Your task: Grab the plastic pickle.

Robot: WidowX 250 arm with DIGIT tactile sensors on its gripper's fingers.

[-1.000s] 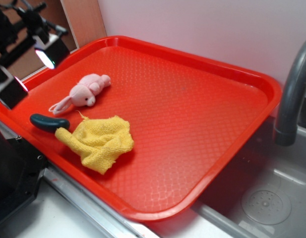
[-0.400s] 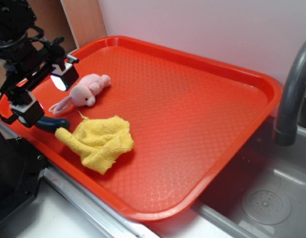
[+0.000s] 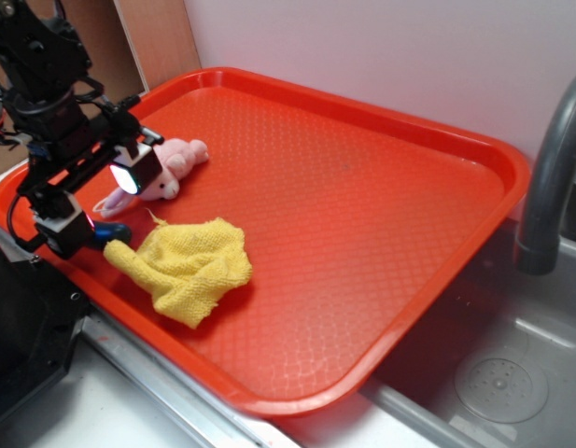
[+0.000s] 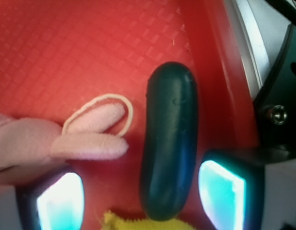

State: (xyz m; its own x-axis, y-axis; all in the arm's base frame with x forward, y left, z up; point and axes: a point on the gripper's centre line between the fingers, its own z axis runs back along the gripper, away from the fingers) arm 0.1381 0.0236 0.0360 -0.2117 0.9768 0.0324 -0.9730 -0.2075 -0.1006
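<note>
Now the tool [image 3: 99, 201] hangs wide open over the near-left corner of the red tray [image 3: 381, 215], one pad on either side of the plastic pickle [image 4: 169, 143], which lies flat beside the tray's raised rim, apparently lined up for a grasp across its width. Room is tight: the pink plush bunny [image 3: 171, 168] trails an ear just beside the pickle, the yellow cloth [image 3: 189, 266] sits at its end, and the rim crowds the outer pad.
</note>
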